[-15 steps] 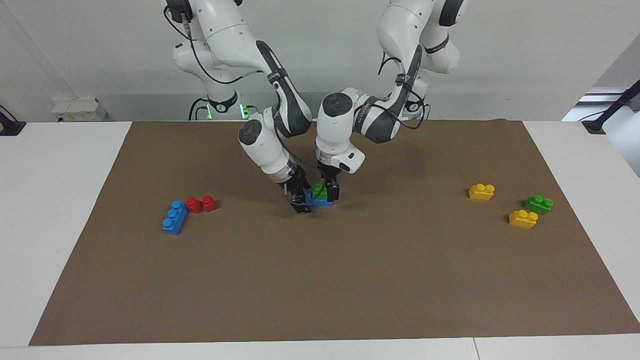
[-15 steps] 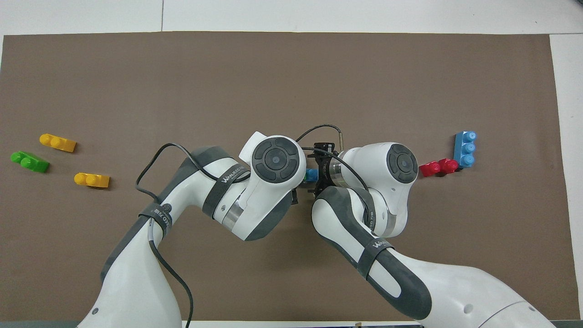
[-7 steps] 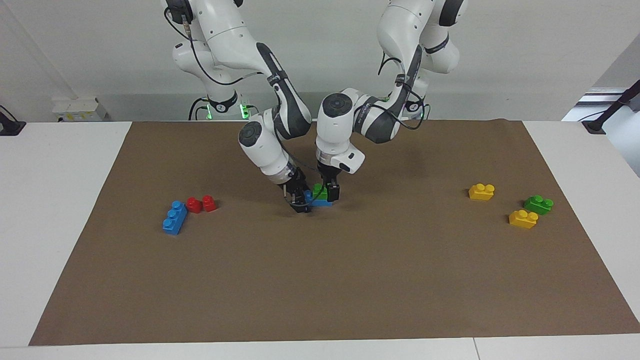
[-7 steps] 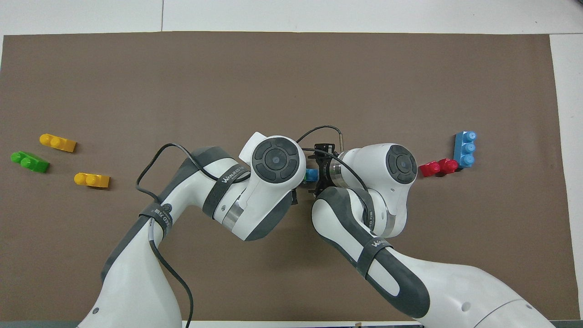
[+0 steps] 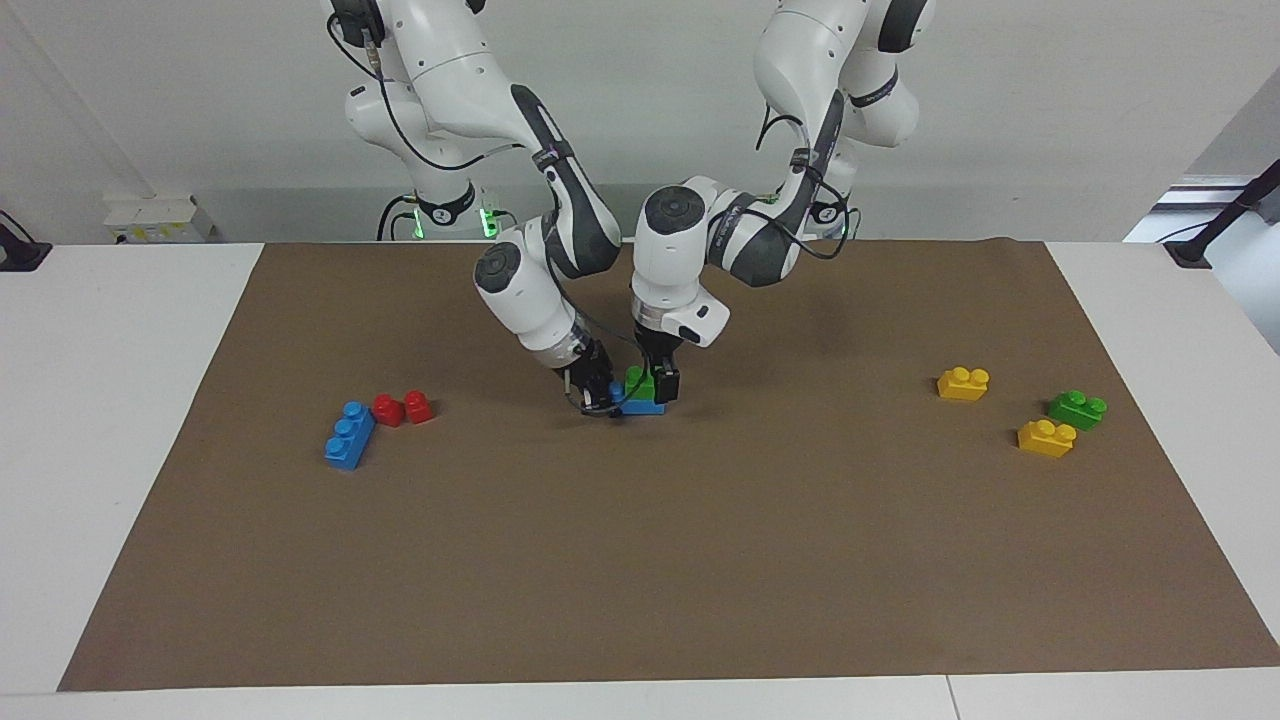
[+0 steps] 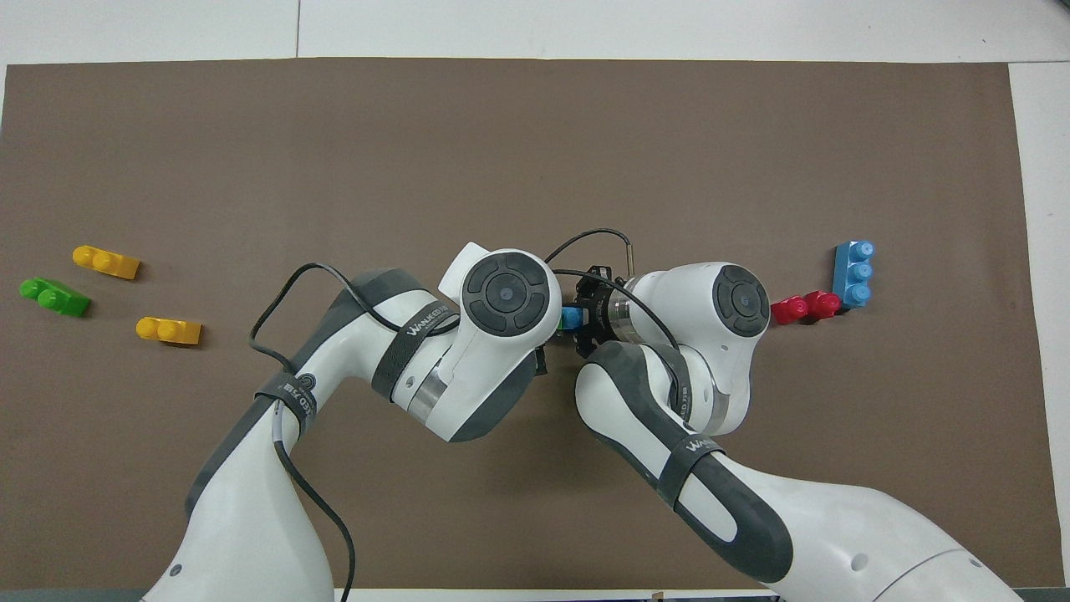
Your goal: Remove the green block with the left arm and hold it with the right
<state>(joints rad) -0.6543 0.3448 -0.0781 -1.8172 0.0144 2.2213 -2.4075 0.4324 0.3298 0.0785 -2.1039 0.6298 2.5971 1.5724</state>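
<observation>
The green block [image 5: 636, 383] sits on top of a short blue brick [image 5: 645, 406] at the middle of the brown mat. In the overhead view only a green sliver [image 6: 558, 320] and one blue stud [image 6: 572, 318] show. My left gripper [image 5: 655, 385] points straight down above the green block and is open; in the overhead view its own wrist hides it. My right gripper [image 5: 600, 398] slants in low and is at the blue brick's end toward the right arm's side, touching or nearly touching it. It also shows in the overhead view [image 6: 589, 313].
A longer blue three-stud brick [image 5: 349, 435] and two red bricks [image 5: 403, 408] lie toward the right arm's end. Two yellow bricks [image 5: 963, 383] [image 5: 1046, 438] and a second green brick [image 5: 1077, 409] lie toward the left arm's end. The mat [image 5: 640, 560] covers most of the table.
My right gripper has come down a little and closed at the blue brick's end. The left gripper and the green block have stayed put.
</observation>
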